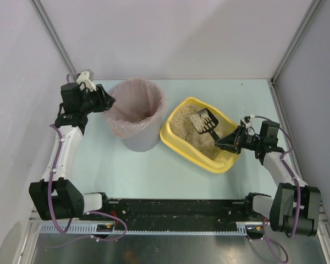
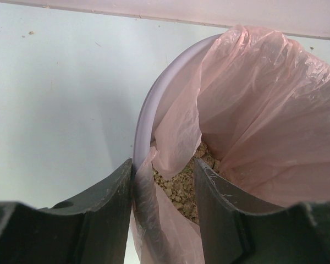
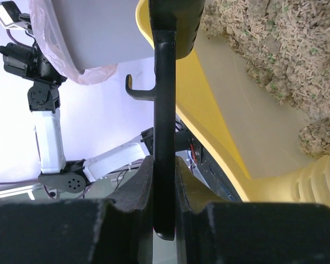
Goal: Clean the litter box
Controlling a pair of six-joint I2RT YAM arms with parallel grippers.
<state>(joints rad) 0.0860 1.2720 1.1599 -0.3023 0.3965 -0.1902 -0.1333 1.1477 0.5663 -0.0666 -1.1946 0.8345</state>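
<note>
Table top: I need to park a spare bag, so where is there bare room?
Bare table runs in front of the bin and litter box, up to the arm bases. Another strip lies behind them by the back wall. The gap between bin and box is tight.

The litter box (image 1: 179, 140) is yellow, filled with beige, speckled litter (image 1: 181, 122). A black slotted scoop (image 1: 204, 121) lies in it. The bin (image 1: 140, 142) is grey with a translucent pink bag (image 1: 133, 104). The bench (image 1: 154, 170) is pale blue-green.
</note>
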